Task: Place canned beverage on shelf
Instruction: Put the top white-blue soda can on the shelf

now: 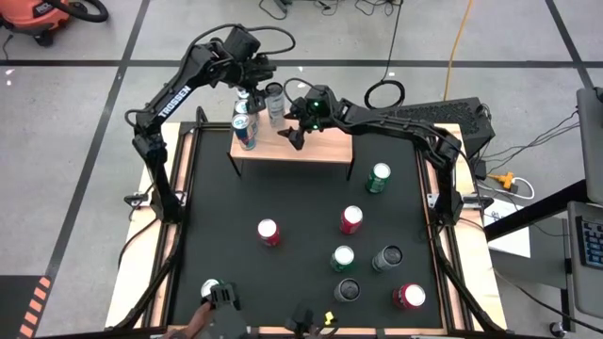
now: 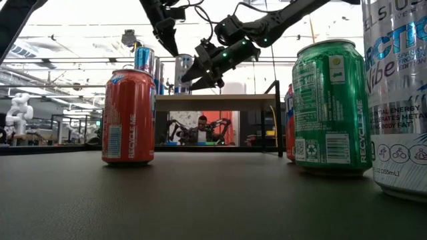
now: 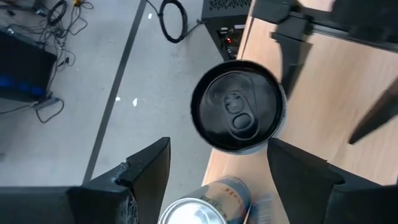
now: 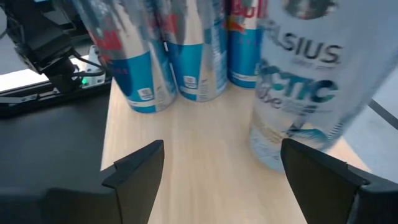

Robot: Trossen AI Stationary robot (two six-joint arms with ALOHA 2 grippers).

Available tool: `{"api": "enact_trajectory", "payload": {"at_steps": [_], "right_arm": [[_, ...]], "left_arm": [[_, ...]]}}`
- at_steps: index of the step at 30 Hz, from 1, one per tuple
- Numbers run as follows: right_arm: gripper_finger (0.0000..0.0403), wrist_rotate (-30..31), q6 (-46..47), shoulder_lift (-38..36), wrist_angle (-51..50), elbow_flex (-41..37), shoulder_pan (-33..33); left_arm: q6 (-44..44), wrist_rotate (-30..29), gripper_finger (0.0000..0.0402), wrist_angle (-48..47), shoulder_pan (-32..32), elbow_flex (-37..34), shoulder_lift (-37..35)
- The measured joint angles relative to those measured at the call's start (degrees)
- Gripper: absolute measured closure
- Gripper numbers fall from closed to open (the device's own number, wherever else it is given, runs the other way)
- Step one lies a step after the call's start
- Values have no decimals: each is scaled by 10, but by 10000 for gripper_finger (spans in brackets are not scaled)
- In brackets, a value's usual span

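The shelf point(image 1: 306, 146), a light-wood board on thin black legs, stands at the table's far side. Blue-and-silver cans point(image 1: 245, 132) stand on its left end. A white can with a dark top point(image 1: 274, 98) stands on its bottom at the far edge. My left gripper point(image 3: 217, 152) grips the top of that white can point(image 3: 237, 106), one finger on either side. My right gripper point(image 4: 222, 146) is open low over the board. The blue cans point(image 4: 186, 68) are ahead of it and the white can point(image 4: 305, 87) is beside one finger.
Loose cans stand on the black tabletop: green point(image 1: 379, 177), red point(image 1: 351, 218), red point(image 1: 268, 232), green point(image 1: 343, 257), dark ones point(image 1: 387, 257), and red point(image 1: 409, 297). The shelf's right half point(image 1: 330, 151) is bare board.
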Motion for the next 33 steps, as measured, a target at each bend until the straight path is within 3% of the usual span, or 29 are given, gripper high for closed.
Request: {"api": "enact_trajectory", "payload": {"at_steps": [7,17,33], "right_arm": [[103,1,3,0,-5,0,0],[103,3,2,0,0,0,-11],[103,1,-3,0,6,0,-11]], "left_arm": [[-33,1,148,1,0,0,-17],[-60,63,148,-21,-6,1,-22],[-31,11,148,4,-1,1,1]]}}
